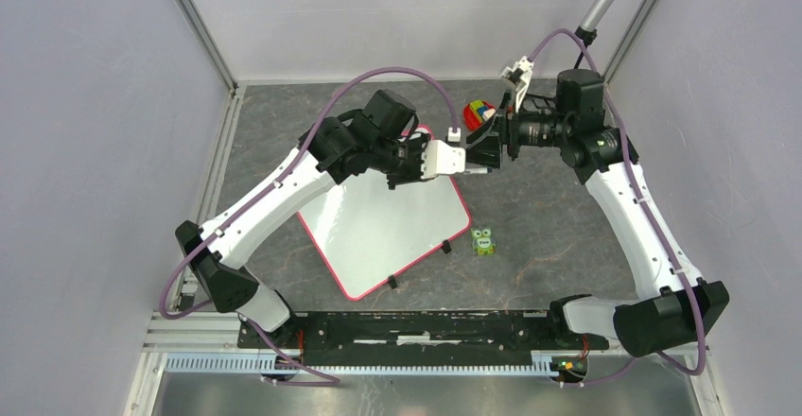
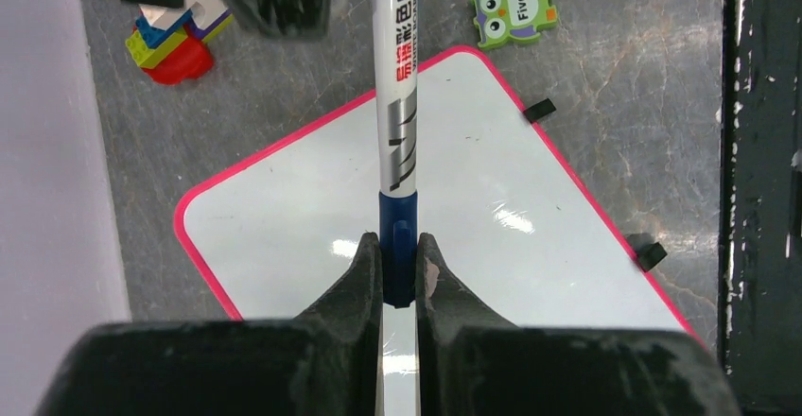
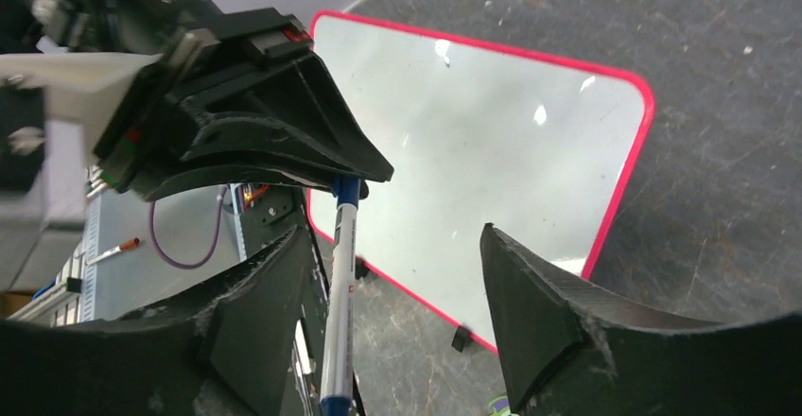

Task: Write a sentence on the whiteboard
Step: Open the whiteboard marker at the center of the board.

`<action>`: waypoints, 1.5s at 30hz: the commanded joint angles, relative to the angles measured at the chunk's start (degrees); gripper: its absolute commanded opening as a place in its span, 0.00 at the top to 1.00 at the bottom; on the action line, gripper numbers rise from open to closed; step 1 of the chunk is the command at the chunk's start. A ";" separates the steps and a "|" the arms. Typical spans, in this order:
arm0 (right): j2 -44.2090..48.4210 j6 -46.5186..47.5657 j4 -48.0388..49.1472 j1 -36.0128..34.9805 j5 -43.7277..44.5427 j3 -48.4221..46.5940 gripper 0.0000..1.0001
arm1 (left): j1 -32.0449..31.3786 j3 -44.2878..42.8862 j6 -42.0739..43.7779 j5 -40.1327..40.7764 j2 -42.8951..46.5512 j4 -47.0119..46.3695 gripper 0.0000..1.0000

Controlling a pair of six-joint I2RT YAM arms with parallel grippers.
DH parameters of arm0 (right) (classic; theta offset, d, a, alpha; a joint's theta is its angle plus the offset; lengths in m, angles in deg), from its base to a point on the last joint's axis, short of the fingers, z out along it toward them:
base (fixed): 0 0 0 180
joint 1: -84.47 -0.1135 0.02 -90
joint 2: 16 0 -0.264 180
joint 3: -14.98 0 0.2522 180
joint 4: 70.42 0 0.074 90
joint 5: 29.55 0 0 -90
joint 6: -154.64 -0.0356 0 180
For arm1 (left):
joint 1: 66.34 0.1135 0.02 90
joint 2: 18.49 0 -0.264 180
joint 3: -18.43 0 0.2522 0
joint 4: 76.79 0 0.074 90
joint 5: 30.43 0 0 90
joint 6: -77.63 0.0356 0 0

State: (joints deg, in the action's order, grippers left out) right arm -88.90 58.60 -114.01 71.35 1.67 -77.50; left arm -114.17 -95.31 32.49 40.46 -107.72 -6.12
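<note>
Both arms, left arm and right arm: white link shells, black joint housings. A purple cable loops off each. On the left claw and right claw: matte black fingers, scuffed and rough-edged. A white housing sits just behind the left claw.

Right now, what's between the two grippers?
A marker: left gripper shut on its blue end, barrel reaching into the open right gripper. Clearest in the right wrist view.

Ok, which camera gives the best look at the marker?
The left wrist view: the marker runs up the middle, its blue end clamped in the left hand, print legible. The right wrist view shows it partly, between the fingers of the open right hand. The top view hides nearly all of it behind both hands.
</note>
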 commanded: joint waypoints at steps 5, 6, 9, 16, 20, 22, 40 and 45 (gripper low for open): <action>0.82 5.52 -4.76 -3.33 3.06 2.09 0.44 | -1.91 -1.89 3.04 5.06 -0.86 -0.08 0.98; 0.89 5.59 -4.76 -3.40 3.06 2.25 0.45 | -1.91 -1.84 2.80 5.37 -0.85 -0.36 0.98; 1.01 5.60 -5.23 -3.38 2.50 2.48 0.49 | -1.91 -1.65 2.42 6.37 -0.91 -0.44 0.98; 1.58 3.01 -3.23 -3.53 0.81 4.76 0.53 | -1.91 -1.46 0.97 7.03 -0.75 -1.42 0.98; 1.71 -0.83 0.42 -3.84 -0.75 6.53 0.57 | -1.91 -1.62 0.46 7.08 -1.11 -2.23 0.98; 1.54 -1.71 1.04 -3.86 -0.67 6.15 0.61 | -1.98 -1.70 0.36 6.26 -1.08 -2.15 0.98; 2.01 -4.00 2.51 -5.50 -0.27 7.17 0.70 | -2.79 -3.85 -0.91 8.57 -2.26 -2.24 0.98; 2.27 -3.74 2.17 -5.60 -0.27 7.23 0.68 | -3.05 -3.78 -0.94 9.79 -2.53 -2.15 0.98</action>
State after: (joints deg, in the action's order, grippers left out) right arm -88.40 54.25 -111.98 66.45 2.52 -70.39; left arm -116.86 -96.76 33.69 48.15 -109.84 -6.23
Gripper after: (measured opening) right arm 0.316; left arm 0.124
